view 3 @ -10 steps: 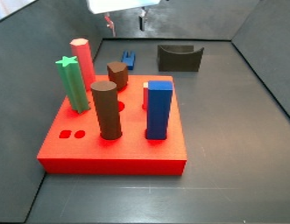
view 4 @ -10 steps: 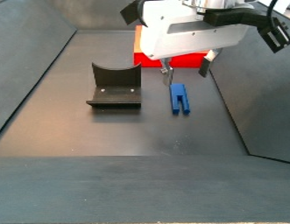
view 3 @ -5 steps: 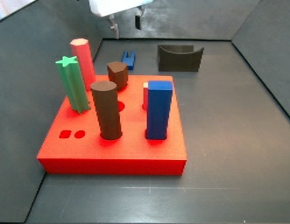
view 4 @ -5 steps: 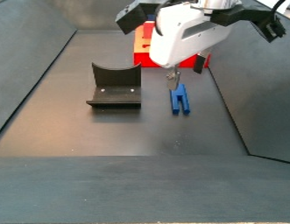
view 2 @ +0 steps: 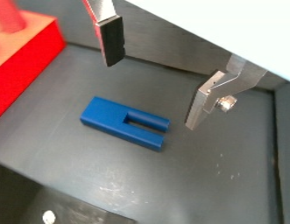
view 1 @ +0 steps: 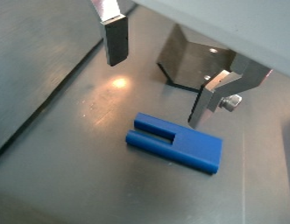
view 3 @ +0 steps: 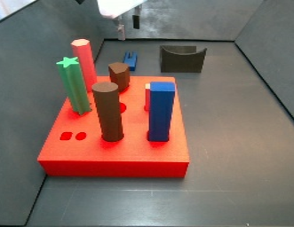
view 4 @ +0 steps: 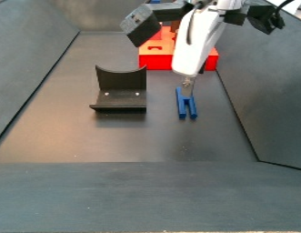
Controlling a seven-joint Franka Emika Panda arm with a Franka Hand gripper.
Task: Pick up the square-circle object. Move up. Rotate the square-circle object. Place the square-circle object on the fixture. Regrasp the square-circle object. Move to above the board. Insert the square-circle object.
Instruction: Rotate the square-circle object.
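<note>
The square-circle object (view 1: 176,140) is a small dark blue piece with a slot in one end. It lies flat on the dark floor, seen in both wrist views (view 2: 126,122) and in both side views (view 3: 130,60) (view 4: 186,102). My gripper (view 1: 157,92) hangs open above it with nothing between the fingers (view 2: 112,48); in a side view the gripper (view 4: 185,84) is just over the piece's far end. The fixture (view 4: 118,89) stands apart beside the piece. The red board (view 3: 114,146) carries its tall pegs.
On the board stand a green star peg (view 3: 75,84), a pink-red peg (view 3: 83,60), two brown pegs (view 3: 107,111) and a thick blue square block (view 3: 161,108). Sloping dark walls (view 4: 31,82) enclose the floor on all sides.
The gripper has turned about its axis, staying open. The piece, fixture and board have not moved.
</note>
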